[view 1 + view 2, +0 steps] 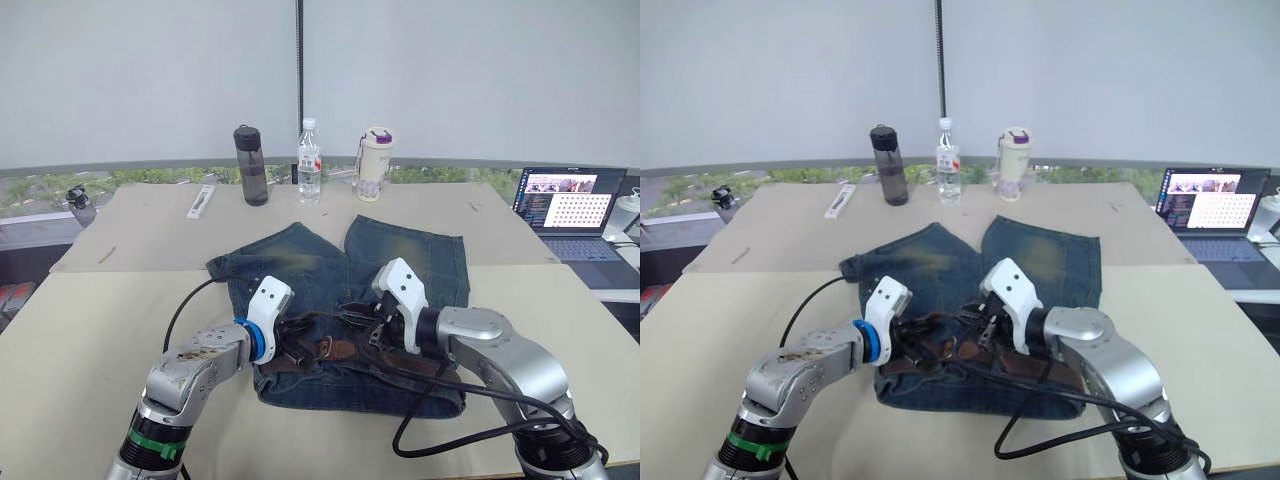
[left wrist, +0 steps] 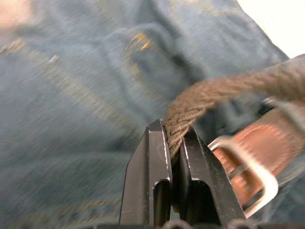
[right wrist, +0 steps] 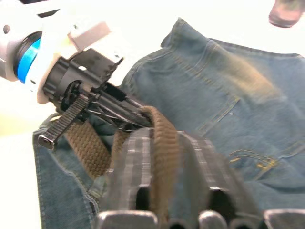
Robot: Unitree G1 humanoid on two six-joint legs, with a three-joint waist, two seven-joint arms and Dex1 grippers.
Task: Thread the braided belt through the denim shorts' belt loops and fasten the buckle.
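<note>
Left gripper pinches braided belt (image 2: 224, 90), lying along waistband

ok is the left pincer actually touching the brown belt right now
Touching. The left wrist view shows the left pincer with its two black fingers closed on the braided belt, the strap pinched between them, above the denim shorts.

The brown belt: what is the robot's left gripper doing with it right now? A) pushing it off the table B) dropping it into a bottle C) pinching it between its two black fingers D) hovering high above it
C: in the left wrist view the braided belt runs down between the left gripper's two black fingers, which are closed on it, over the denim shorts.
</note>
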